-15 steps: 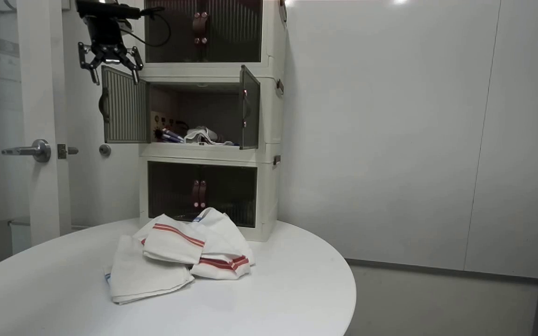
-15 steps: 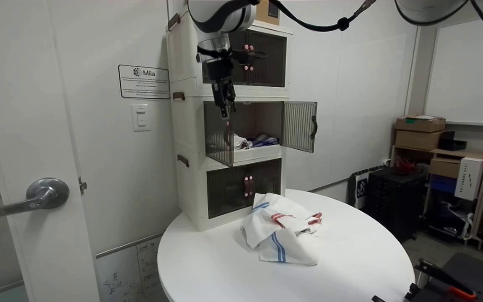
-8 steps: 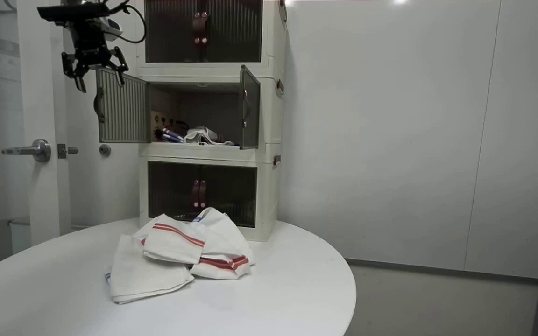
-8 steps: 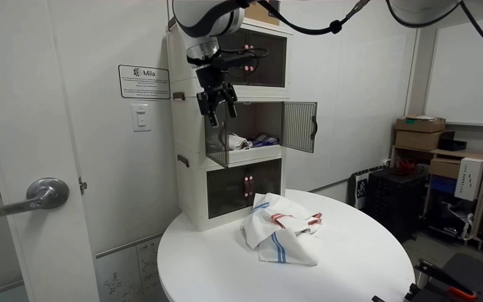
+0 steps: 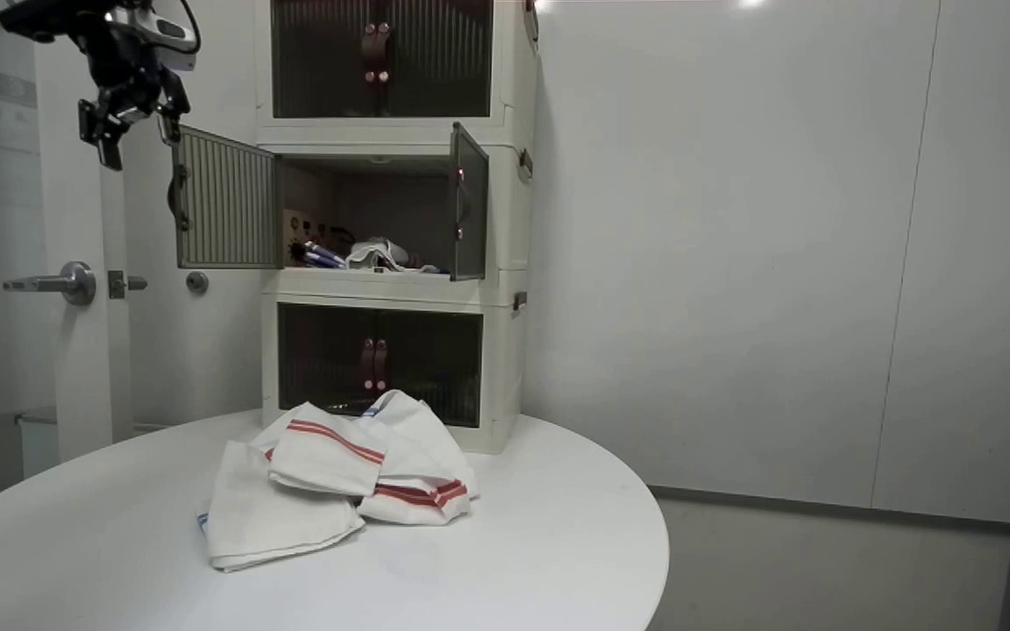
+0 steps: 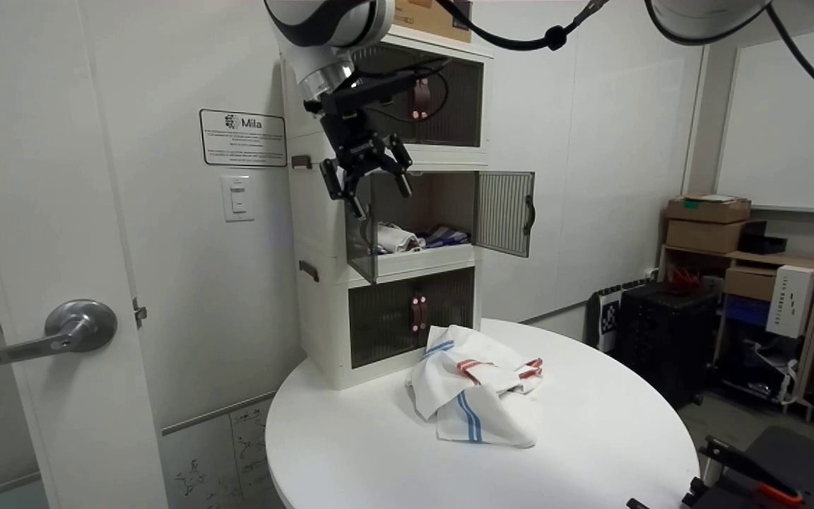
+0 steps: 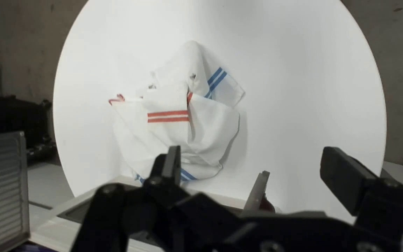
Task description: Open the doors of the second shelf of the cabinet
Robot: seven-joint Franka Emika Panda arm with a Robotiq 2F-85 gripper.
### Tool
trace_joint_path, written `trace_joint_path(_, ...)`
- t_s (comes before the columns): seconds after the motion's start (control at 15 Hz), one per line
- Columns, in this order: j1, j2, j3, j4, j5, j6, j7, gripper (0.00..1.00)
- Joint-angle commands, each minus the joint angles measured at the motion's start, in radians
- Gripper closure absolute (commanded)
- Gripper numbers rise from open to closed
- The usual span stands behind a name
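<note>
In an exterior view, a white door (image 6: 61,233) stands near left, a white wall (image 6: 612,127) beyond, wooden shelving (image 6: 788,258) far right; the dim floor (image 6: 711,420) seems grey.

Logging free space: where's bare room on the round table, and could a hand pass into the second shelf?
The table is bare between the towels and its rim, except toward the cabinet, where towels crowd the lower front. In the second shelf, a hand could probably pass between the doors, above the cloths; the gripper hangs near one door.
</note>
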Motion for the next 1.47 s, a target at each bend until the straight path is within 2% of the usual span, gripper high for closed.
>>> trace_joint_path(0.0,0.019,0.004,-0.025,0.058,0.078,-0.112,0.172,0.0)
trace_joint_path(0.2,0.0,-0.038,-0.005,0.054,0.173,-0.167,0.325,0.0)
trace_joint_path(0.27,-0.006,-0.064,0.004,0.043,0.207,-0.165,0.334,0.0)
trace_joint_path(0.6,0.014,-0.23,0.024,-0.057,0.028,-0.111,0.104,0.0)
trace_joint_path(0.8,-0.005,-0.366,0.025,-0.189,-0.072,-0.058,-0.053,0.0)
trace_joint_path(1.07,-0.049,-0.531,0.005,-0.383,-0.169,0.116,-0.243,0.0)
trace_joint_path(1.27,-0.103,-0.628,-0.046,-0.536,-0.128,0.325,-0.353,0.0)
trace_joint_path(1.33,-0.162,-0.661,-0.03,-0.585,-0.108,0.386,-0.377,0.0)
trace_joint_path(1.4,-0.185,-0.693,-0.048,-0.638,-0.089,0.447,-0.4,0.0)
